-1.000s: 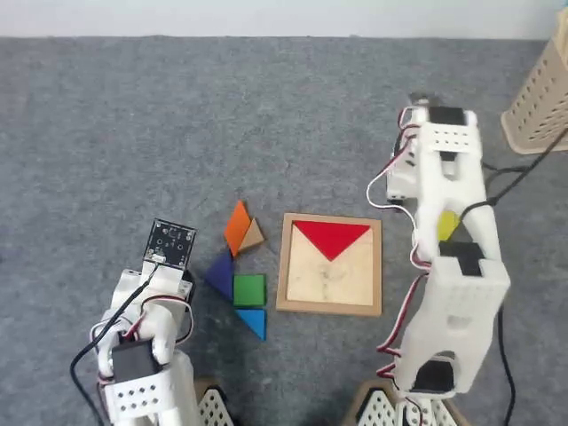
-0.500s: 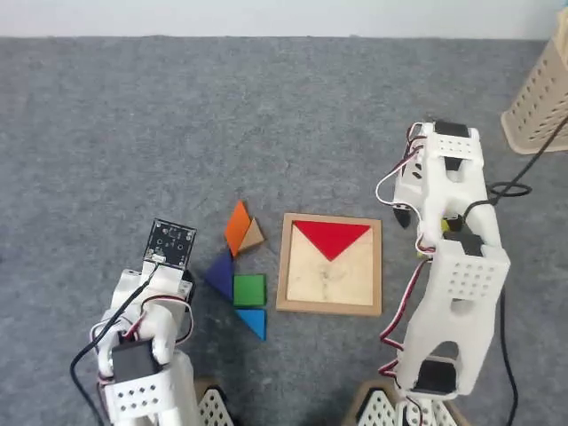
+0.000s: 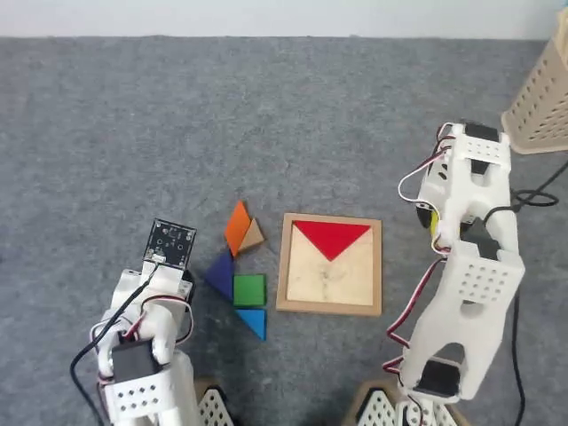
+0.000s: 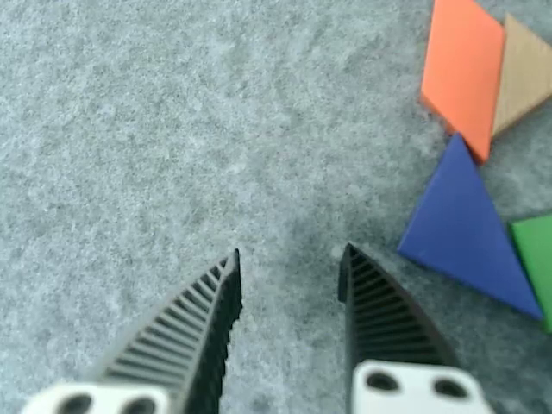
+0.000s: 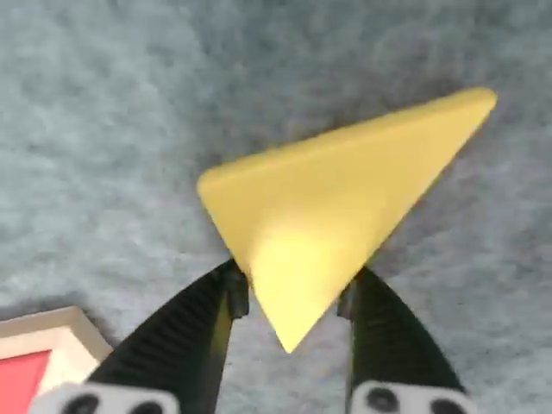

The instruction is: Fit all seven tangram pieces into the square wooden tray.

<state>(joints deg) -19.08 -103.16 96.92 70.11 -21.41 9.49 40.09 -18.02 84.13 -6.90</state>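
Grey felt covers the desk [image 3: 133,133], with a pale perforated stand [image 3: 541,98] at its far right corner. We see the right arm [image 3: 466,293] stretched out to the right of the square wooden tray [image 3: 328,284], and the left arm [image 3: 142,355] folded at the near left. The tray lies mid-desk with most of its floor bare. Only the red triangle [image 3: 331,236] is seated, its long side against the far rim.

The right jaws are closed on the yellow triangle [image 5: 336,203], pinching one corner, a short way from the tray. The left jaws stand wide over bare felt, holding nothing, just beside the dark blue triangle [image 4: 466,233].

Left of the tray lie the other loose pieces: the orange parallelogram [image 3: 236,227], green square [image 3: 249,289], light blue triangle [image 3: 254,321] and tan triangle [image 3: 253,235].

We judge the second piece to be in hand, so the task is early. Next, the yellow triangle needs carrying left over the tray. It must be turned so that its long side meets a free rim and its square corner meets the red one's tip.
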